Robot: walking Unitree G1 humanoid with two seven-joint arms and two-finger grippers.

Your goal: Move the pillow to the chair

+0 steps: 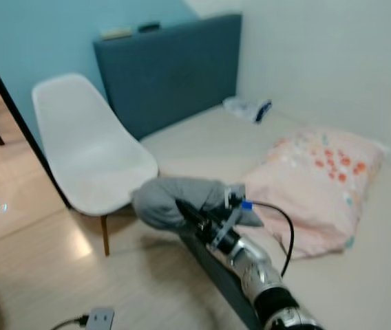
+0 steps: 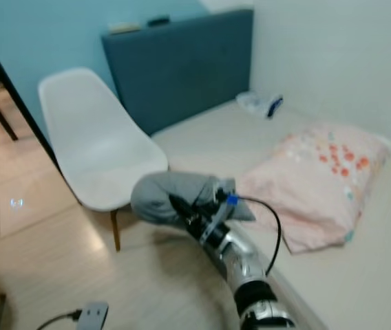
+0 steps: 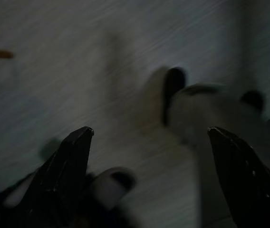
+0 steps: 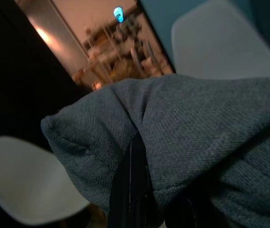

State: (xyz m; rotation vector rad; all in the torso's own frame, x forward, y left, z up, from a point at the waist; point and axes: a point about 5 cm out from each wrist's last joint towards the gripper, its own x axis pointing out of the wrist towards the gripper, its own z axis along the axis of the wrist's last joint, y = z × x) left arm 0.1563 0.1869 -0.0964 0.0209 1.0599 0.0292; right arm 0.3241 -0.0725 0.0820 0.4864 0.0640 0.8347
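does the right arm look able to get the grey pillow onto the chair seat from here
Probably yes. The right gripper holds the grey pillow just beside the white chair, and nothing stands between them.

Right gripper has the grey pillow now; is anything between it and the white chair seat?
Nothing visible blocks the way. The right gripper holds the grey pillow in the air just beside the white chair, whose seat is bare. The floral pillow lies behind on the bed.
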